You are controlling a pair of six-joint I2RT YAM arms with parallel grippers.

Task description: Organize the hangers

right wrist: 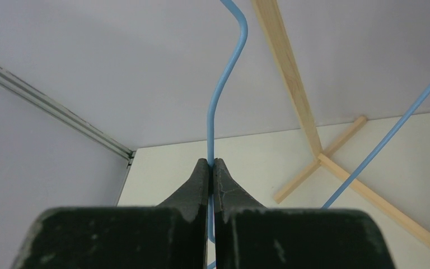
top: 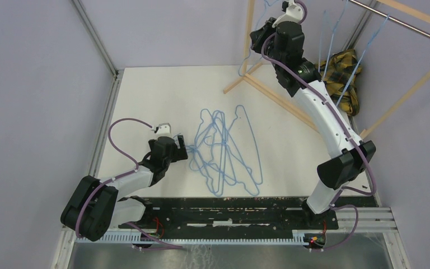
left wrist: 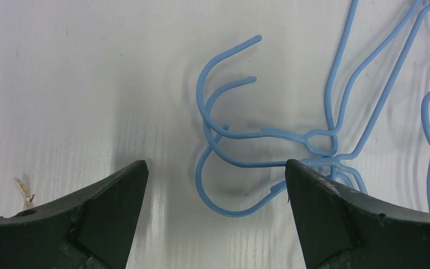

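A tangle of hangers [top: 227, 148] lies mid-frame on the table [top: 145, 95]. The left gripper [left wrist: 215, 168], fingers wide, frames their hooks at the pile's left edge. At upper right, the right gripper [right wrist: 213, 166] pinches one hanger [right wrist: 211, 117] beside the rack [right wrist: 288, 73].

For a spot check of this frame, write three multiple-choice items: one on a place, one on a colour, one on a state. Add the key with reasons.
1. The plaid cloth lies: A at the near edge; B by the wooden rack; C far left.
2. The piled hangers are: A light blue; B red; C black.
3. The right hand is: A wide open; B out of view; C shut on a hanger wire.
Key: B, it sits far right at the rack; A, the top and left wrist views show blue wire; C, its wrist view shows the pinch.
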